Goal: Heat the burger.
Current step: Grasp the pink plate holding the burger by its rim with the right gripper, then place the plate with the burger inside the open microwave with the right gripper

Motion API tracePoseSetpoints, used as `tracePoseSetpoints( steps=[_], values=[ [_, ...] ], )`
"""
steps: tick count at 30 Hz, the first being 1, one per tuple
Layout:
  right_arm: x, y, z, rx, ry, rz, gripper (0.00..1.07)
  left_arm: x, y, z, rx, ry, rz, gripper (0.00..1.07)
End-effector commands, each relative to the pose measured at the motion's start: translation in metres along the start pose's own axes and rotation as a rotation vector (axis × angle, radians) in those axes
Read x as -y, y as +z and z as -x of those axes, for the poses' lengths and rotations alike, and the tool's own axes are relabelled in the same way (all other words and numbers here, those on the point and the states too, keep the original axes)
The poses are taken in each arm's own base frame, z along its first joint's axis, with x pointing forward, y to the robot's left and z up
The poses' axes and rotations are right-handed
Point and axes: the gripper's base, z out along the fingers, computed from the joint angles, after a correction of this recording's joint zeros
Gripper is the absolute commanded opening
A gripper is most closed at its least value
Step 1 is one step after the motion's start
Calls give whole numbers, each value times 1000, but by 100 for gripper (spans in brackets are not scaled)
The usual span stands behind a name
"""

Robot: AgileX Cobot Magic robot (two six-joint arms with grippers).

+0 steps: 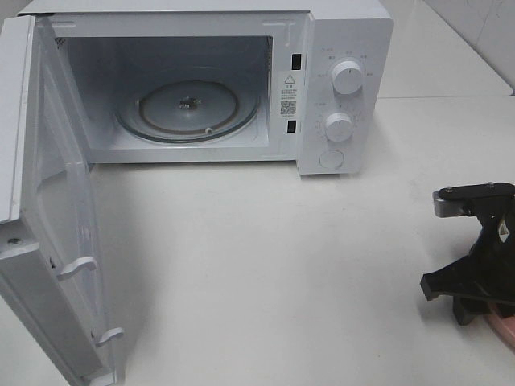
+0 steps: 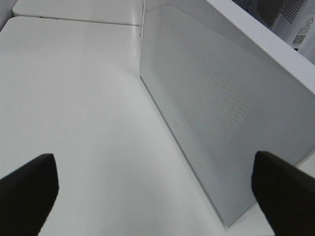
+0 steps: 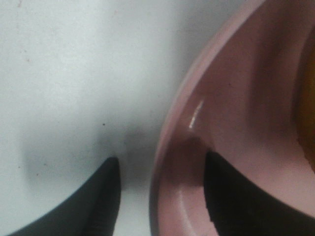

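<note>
Your right tool (image 3: 162, 164) stands apart, its jaws straddling the rim of the pink plate (image 3: 236, 98): one finger is on the outer side over the surface (image 1: 265, 265), the other is inside the dish, and neither visibly presses the rim. The burger (image 3: 310, 93) shows only as a blurred yellow-orange sliver deeper in the plate, beyond the inner finger, so I judge it sits on the plate and is not yet lifted. The microwave (image 1: 346, 48) lies well away across the surface from this tool, its door (image 1: 56, 185) swung wide and its glass turntable (image 1: 189, 108) carrying nothing. Your left tool (image 2: 153, 169) is also apart and holds nothing, just beside the door's outer face. The main risk is the one-edge pinch. The rim looks glossy and sloped, so a shallow bite could slip, or the plate could sag on the far side and let the burger slide or shed its layers. If you push the inner finger further in, it may shove the bun. On the carry, watch that the plate's far edge does not clip the cavity lip. A bump from the left tool could also swing the door into your path.
</note>
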Motion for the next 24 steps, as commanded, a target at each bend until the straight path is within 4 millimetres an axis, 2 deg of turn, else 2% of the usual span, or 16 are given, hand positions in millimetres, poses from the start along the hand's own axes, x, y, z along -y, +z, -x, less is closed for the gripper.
tracePoseSetpoints(
  steps=[1, 2, 4, 7, 8, 15, 24],
  values=[
    [1, 6, -3, -29, 17, -3, 32, 0, -2, -1, 14, -1, -1, 100],
    [1, 6, -3, -29, 17, -3, 32, 0, -2, -1, 14, -1, -1, 100],
    [2, 6, -4, -33, -3, -11, 12, 0, -2, -1, 14, -1, -1, 100],
    [2, 6, -4, -39, -10, -13, 7, 0, -2, -1, 14, -1, -1, 100],
    [1, 6, -5, -48, -20, -16, 0, 0, -2, -1, 14, -1, -1, 100],
    [2, 5, -6, -57, -22, -21, 0, 0, -2, -1, 14, -1, -1, 100],
    [-8, -6, -7, -13, -71, -84, 0, 0, -2, -1, 14, -1, -1, 100]
  ],
)
